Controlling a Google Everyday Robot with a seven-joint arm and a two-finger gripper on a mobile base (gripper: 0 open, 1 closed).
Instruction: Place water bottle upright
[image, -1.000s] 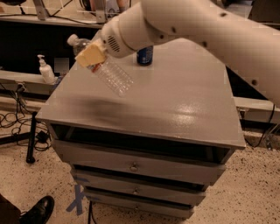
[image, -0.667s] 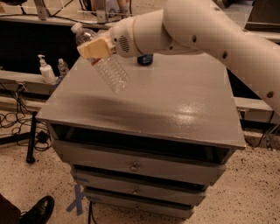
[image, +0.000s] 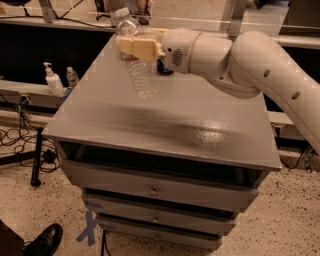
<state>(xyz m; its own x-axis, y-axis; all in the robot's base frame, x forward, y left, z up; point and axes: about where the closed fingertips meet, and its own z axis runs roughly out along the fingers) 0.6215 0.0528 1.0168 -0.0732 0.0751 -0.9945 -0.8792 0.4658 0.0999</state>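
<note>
Grey drawer cabinet (image: 175, 132) fills the centre of the camera view, its flat top smooth and carrying a glossy patch toward the right. Three drawer fronts with small knobs (image: 153, 190) are visible below the top.

Water bottle (image: 143, 80): clear ribbed plastic, white cap uppermost, near upright with a slight lean, cap toward the left. It stands over the far left part of the cabinet top. Whether its base touches the surface cannot be determined.

Gripper (image: 131, 47): tan fingers are clamped across the upper part of the water bottle, around the label band, grasping it. The white arm (image: 240, 60) enters from the right edge and reaches leftward over the back of the cabinet.

Blue soda can (image: 165, 68): partly hidden behind the wrist, on the far part of the top, just beside the bottle.

White pump dispenser bottle (image: 52, 80) and a small clear bottle (image: 72, 76) stand side by side on a ledge left of the cabinet.

Floor items: black shoe (image: 45, 240) at lower left, blue tape cross (image: 89, 227) near the cabinet base, black cables (image: 15, 137) at the left edge
</note>
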